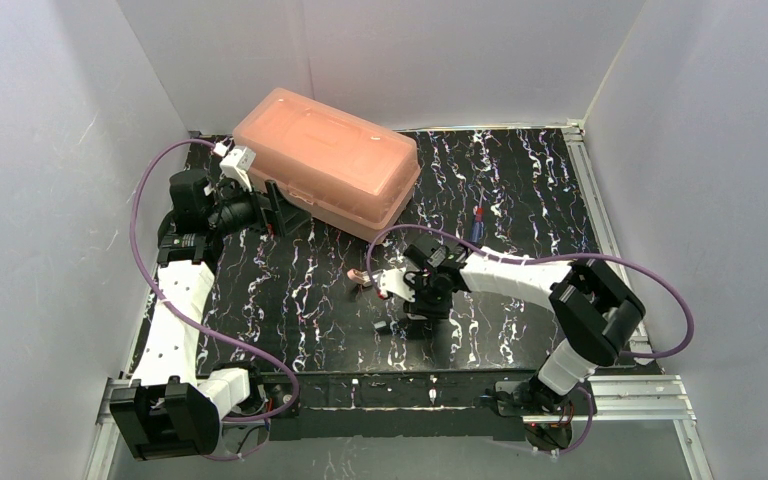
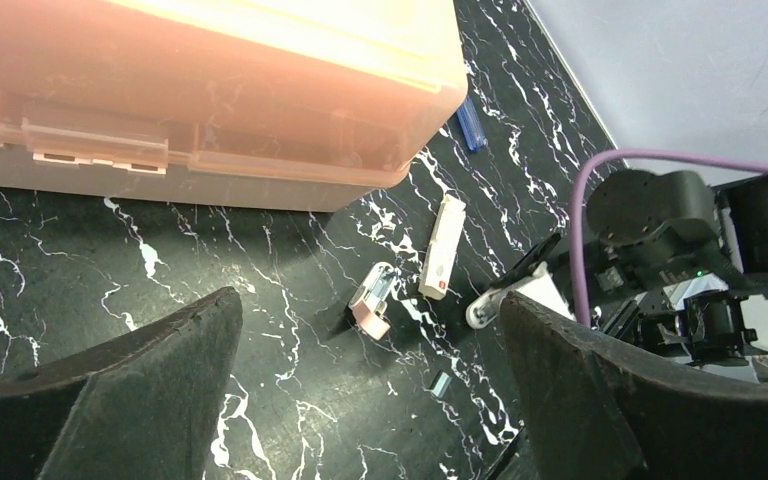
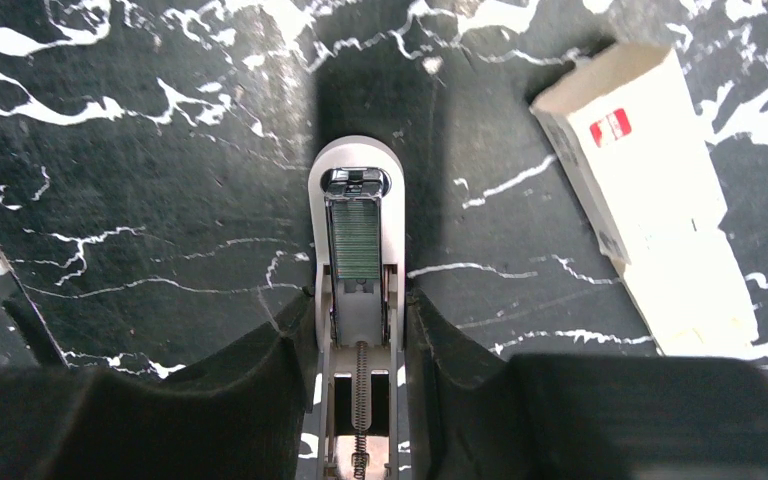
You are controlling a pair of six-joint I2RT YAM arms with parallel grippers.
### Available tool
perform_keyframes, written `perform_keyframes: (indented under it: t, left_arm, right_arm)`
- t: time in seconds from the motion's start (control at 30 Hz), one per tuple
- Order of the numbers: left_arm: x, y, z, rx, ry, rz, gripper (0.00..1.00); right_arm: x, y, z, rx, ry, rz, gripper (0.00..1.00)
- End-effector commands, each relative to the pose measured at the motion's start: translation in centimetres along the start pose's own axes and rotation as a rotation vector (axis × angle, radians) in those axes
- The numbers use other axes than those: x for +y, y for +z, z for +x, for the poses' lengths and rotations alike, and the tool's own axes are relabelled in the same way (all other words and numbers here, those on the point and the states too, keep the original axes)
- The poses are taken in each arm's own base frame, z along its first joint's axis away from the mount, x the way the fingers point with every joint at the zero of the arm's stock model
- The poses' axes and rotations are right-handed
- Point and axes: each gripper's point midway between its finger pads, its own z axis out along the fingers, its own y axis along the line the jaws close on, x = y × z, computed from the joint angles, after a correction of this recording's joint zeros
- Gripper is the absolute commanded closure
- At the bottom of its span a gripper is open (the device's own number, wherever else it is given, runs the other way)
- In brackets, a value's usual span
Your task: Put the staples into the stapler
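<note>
In the right wrist view the white stapler [image 3: 358, 165] lies open on the black table. A grey row of staples [image 3: 356, 240] sits in its metal channel, with the spring behind. My right gripper [image 3: 358, 305] has a finger against each side of the stapler. The white staple box [image 3: 640, 190] with a red mark lies to its right. The left wrist view shows a pink and white staple remover beside the box [image 2: 442, 245], and a short loose strip of staples [image 2: 441, 383] nearer. My left gripper [image 2: 368, 295] hangs open and empty by the orange case.
A large orange lidded case [image 1: 325, 165] stands at the back left, close to the left gripper [image 1: 282, 210]. A small blue item [image 1: 478, 215] lies behind the right arm. White walls enclose the table on three sides, with a metal rail [image 1: 600, 230] on the right.
</note>
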Motion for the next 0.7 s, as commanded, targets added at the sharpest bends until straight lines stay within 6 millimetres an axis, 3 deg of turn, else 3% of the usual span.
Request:
perform_keyframes:
  t: [0.0, 0.3, 0.67]
  left_arm:
    - [-0.4, -0.5, 0.3, 0.002, 0.042, 0.013, 0.02]
    - [-0.5, -0.5, 0.8, 0.01, 0.077, 0.029, 0.02]
    - [-0.3, -0.6, 1.8, 0.024, 0.11, 0.033, 0.01]
  right_arm:
    - [-1.6, -2.1, 1.3, -0.006, 0.023, 0.072, 0.68]
    - [-3.2, -2.8, 5.4, 0.059, 0.018, 0.051, 0.67]
    - [-3.9, -1.9, 6.9, 0.072, 0.004, -0.01, 0.61]
